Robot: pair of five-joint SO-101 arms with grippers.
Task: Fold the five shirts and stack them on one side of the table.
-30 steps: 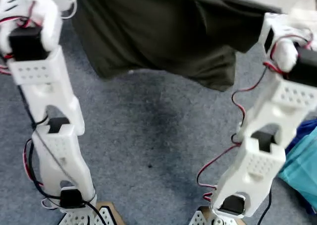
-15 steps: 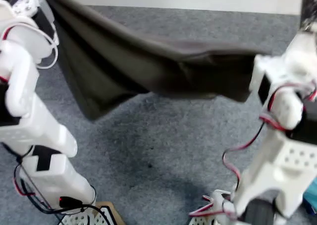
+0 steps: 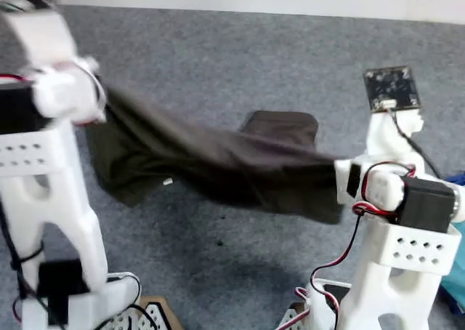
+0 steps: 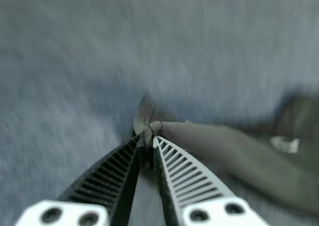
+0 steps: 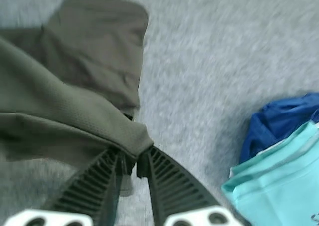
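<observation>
- A small white tag (image 3: 168, 182) sat on the shirt's lower fold near your left arm. Its print was too small to read.
- The shirt (image 3: 218, 155), dark olive, hung stretched between your two claws and ran across the middle of the grey tabletop (image 3: 218, 54).
- One end of it lay flat on the tabletop just behind the taut span, nearer your right arm.
- You had bare tabletop beyond the shirt, all the way to the far edge at the pale wall.
- You also had a bare patch in front of the shirt, between the two arm bases.
- On your right side the room was tighter. A blue shirt (image 5: 279, 121) and a teal shirt (image 5: 279, 181) lay bunched together, touching each other, near the right arm and apart from the olive one.
- Your left claw (image 4: 148, 136) was drawn nearly closed, its tips pinching a small bunched corner of the shirt above the tabletop.
- Your right claw (image 5: 128, 161) was narrow too, clamped on a rolled edge of the shirt, with the cloth draping away from its tips.
</observation>
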